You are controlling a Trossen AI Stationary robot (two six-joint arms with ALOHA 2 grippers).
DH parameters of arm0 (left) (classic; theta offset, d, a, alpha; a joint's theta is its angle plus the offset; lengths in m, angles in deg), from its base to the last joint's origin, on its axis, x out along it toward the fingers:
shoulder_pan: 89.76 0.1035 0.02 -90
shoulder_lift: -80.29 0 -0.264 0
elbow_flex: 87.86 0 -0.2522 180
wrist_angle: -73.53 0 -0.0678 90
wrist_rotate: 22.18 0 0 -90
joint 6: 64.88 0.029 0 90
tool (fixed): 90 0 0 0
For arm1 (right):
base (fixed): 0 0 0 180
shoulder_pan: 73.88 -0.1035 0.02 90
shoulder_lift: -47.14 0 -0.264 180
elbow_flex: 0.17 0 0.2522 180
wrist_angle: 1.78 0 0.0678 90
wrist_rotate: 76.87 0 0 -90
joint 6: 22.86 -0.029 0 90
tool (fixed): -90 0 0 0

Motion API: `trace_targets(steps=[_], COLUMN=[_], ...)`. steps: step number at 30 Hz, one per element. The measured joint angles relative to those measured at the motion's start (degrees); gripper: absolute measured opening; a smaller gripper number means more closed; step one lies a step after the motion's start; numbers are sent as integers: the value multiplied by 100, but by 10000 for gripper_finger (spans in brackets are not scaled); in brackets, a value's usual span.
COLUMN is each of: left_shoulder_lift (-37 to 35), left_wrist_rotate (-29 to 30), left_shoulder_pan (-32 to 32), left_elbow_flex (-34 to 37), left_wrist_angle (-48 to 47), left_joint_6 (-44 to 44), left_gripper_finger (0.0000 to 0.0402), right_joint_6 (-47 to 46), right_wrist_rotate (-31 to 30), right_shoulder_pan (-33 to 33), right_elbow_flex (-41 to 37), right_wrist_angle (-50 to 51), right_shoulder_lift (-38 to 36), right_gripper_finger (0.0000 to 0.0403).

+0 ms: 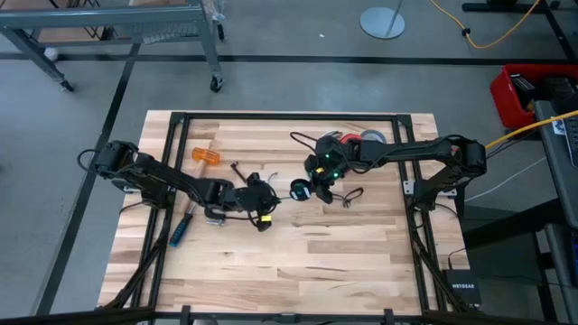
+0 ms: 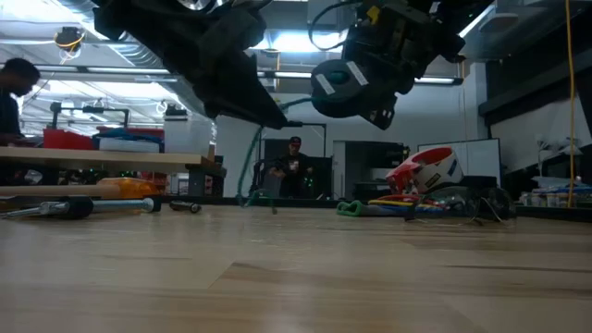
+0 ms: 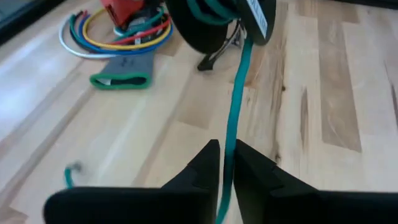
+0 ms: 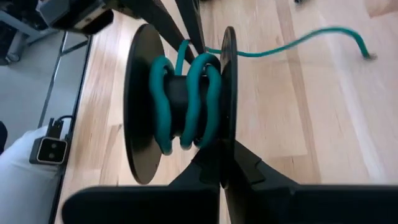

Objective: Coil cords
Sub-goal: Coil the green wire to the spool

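Note:
The dark teal-green cord (image 4: 186, 99) is partly wound on the hub of a black two-flanged spool (image 1: 301, 190), which is held up clear of the table in the low view (image 2: 347, 88). My right gripper (image 4: 225, 168) is shut on the spool. My left gripper (image 3: 227, 165) is shut on the cord's free run a short way from the spool. The cord's loose end (image 4: 367, 53) trails onto the table. The thin black cord (image 1: 348, 194) lies loose on the table near my right gripper. My left gripper pinches the teal cord's free run (image 3: 231, 134) between its two fingers, a little way out from the spool. The cord runs fairly straight from the fingers up to the spool (image 3: 245, 56), and its tail hangs slack behind them (image 2: 248, 171). My right gripper pinches the rim of one spool flange (image 4: 227, 146) between its two fingers, edge on. The spool is lifted clear of the table, and the wound cord sits between its two flanges.
An orange-handled tool (image 1: 205, 156) and a blue screwdriver (image 1: 181, 230) lie at the left. Red and grey tape rolls (image 1: 361, 137), a bundle of coloured wires (image 3: 118, 34) and a green-edged grey piece (image 3: 121, 76) lie near the far side. Bare wood (image 1: 298, 262) lies toward the near edge.

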Motion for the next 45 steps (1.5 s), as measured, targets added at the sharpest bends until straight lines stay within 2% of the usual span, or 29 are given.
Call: trace_targets(steps=[4,10,16,26,32,42,45], left_shoulder_lift=[0,0,28,798,1203,1279,1279], left_wrist_rotate=[-17,-19,-35,-35,-33,-33,-104], left_shoulder_pan=[-17,-19,-22,-53,-51,-96,-191], left_elbow_flex=[-2,-4,-11,-20,-20,-20,-20], left_wrist_angle=[-87,-104,-354,319,310,423,649], left_joint_6=[-113,-177,-459,-387,-438,-248,107], left_gripper_finger=[49,54,54,54,54,54,54], right_joint_6=[4,4,-17,-31,-31,-31,-31], right_wrist_rotate=[-7,6,321,334,340,340,340], right_shoulder_pan=[0,0,-2,-2,-3,-2,-2], right_elbow_flex=[0,0,0,0,0,2,2], right_wrist_angle=[92,80,42,-59,-127,-128,-128], right_shoulder_lift=[0,2,4,9,9,11,11], right_gripper_finger=[3,3,3,3,3,3,3])
